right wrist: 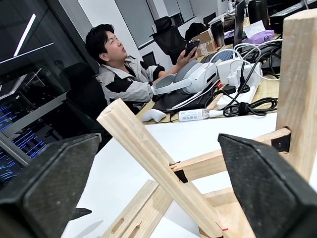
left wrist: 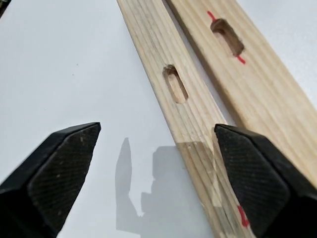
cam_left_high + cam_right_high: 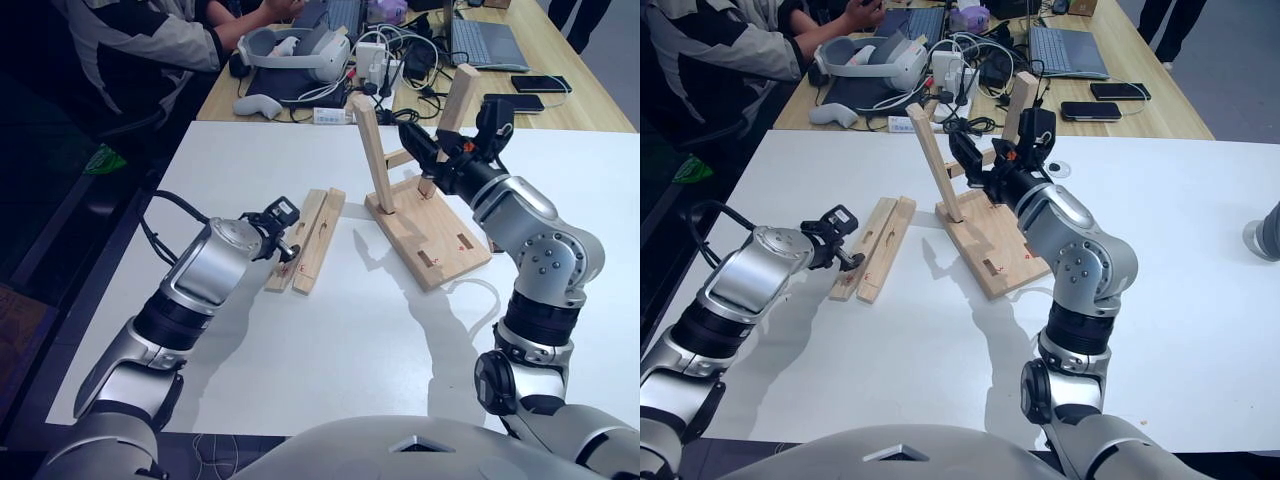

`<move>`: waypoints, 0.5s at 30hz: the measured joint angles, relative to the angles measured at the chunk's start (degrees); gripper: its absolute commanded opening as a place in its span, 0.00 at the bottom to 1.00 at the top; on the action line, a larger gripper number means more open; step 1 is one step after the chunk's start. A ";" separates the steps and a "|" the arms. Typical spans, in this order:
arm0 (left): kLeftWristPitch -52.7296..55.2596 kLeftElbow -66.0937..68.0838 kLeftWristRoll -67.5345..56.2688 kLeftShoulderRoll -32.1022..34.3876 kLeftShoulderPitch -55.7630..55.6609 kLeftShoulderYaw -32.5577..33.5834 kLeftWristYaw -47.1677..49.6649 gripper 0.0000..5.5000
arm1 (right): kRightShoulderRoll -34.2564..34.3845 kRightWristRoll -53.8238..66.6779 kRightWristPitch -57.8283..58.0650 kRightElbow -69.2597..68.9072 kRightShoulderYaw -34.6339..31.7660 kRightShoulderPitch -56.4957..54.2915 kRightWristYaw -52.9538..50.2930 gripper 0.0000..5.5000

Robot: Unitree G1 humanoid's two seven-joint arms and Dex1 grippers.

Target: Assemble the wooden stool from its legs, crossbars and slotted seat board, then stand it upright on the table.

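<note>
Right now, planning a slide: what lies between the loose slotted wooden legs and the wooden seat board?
Only bare white table, shown in the left eye view.

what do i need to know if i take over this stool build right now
Left gripper: open, low over one end of the two loose pale wooden legs lying side by side on the white table.
Right gripper: open at the thin wooden crossbar, not gripping.
Done: two upright wooden legs stand in the flat slotted seat board, crossbar joining them.
Left: fit the loose legs and any further crossbars, then stand the stool upright.
</note>
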 measured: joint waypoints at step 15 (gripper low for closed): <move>-3.59 1.09 -4.05 -26.14 -6.63 26.83 18.06 0.78 | -17.56 4.73 1.42 1.08 -18.94 20.83 0.24 0.81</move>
